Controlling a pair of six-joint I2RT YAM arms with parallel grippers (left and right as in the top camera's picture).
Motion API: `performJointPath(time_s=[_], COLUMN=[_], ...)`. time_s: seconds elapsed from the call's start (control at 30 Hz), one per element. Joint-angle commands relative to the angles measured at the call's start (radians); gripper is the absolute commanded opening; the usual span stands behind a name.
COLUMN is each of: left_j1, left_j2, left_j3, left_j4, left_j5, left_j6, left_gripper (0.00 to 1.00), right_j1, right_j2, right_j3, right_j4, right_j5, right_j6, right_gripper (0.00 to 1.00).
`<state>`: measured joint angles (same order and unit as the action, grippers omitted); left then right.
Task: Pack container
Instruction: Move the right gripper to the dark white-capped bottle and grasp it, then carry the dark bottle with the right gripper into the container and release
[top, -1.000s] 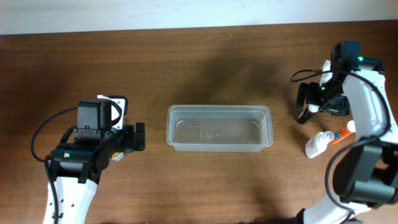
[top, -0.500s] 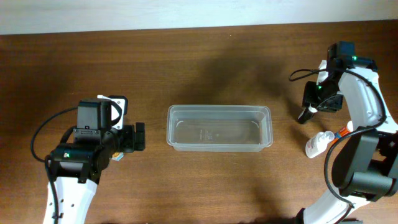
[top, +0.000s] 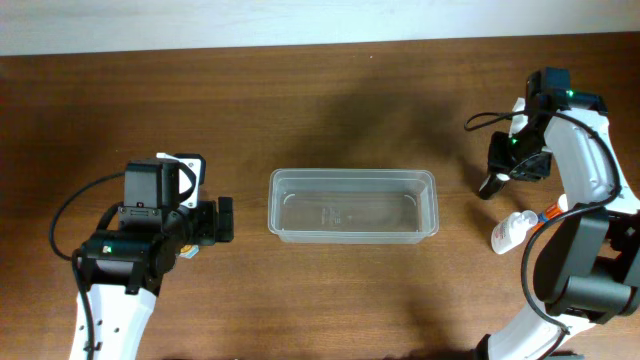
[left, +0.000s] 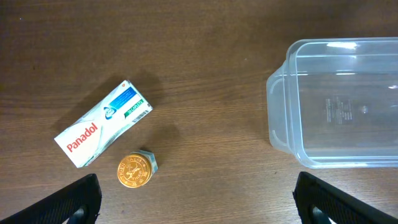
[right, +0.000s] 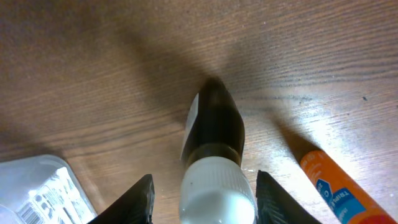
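The container (top: 351, 205) sits pretty much dead centre on the desk, long sides running parallel to the far edge. It's a clear, slightly milky plastic tub, rectangular with rounded corners and a lip around the top. There's some embossed marking on the floor and nothing inside it.

The desk (top: 320, 100) is dark brown wood with a visible grain. It's a bit glossy, and there's glare near the right edge. A strip of pale wall shows past the far edge.

Towards the left edge there's a white and blue cardboard Panadol box (left: 102, 123) lying flat at an angle. A little jar (left: 137, 169) with a shiny gold embossed lid is just beside it, on the near side. Both are well apart from the tub.

The left gripper (left: 196, 190) hangs above that stuff with its black fingers (left: 74, 199) spread wide, holding nothing and touching nothing.

Over by the right edge, the right gripper (right: 202, 186) is down around a small dark bottle (right: 214, 130) with a white ribbed cap. The fingers (right: 140, 199) sit either side of the cap. One looks like it's touching, while the other has a sliver of desk showing next to it, so I honestly can't tell if it's clamped.

An orange tube (right: 336, 186) lies near it. A white squeeze bottle (top: 508, 233) stands upright, closer to the near edge.
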<state>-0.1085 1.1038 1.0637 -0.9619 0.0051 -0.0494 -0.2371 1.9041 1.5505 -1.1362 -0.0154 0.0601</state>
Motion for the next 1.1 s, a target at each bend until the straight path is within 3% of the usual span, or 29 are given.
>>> performJointPath(time_s=[0.0,0.33,0.6,0.7,1.07], left_j1=[0.006,0.006,0.006,0.007,0.006], left_j2=[0.001,0.001,0.001,0.001,0.001], left_j3=[0.022,0.022,0.022,0.022,0.022], left_j4=[-0.005,-0.012,-0.013,-0.013,-0.012], left_j5=[0.018,0.018,0.018,0.018,0.018], left_j6=[-0.006,-0.006,-0.006,-0.006,-0.006], left_gripper=[0.99,0.99,0.99,0.99,0.99], right_j1=[-0.006,-0.008,-0.007,-0.007,0.03], right_j2=[0.016,0.016,0.016,0.016,-0.045], right_j3=[0.007,0.007,0.007,0.008,0.163], right_j4=[-0.004,-0.006,-0.006,-0.004,-0.137], right_j5=[0.028,0.028,0.027,0.027,-0.004], right_j6=[0.013,0.027,0.027,0.027,0.022], right_gripper=[0.43,0.26,0.21,0.14,0.13])
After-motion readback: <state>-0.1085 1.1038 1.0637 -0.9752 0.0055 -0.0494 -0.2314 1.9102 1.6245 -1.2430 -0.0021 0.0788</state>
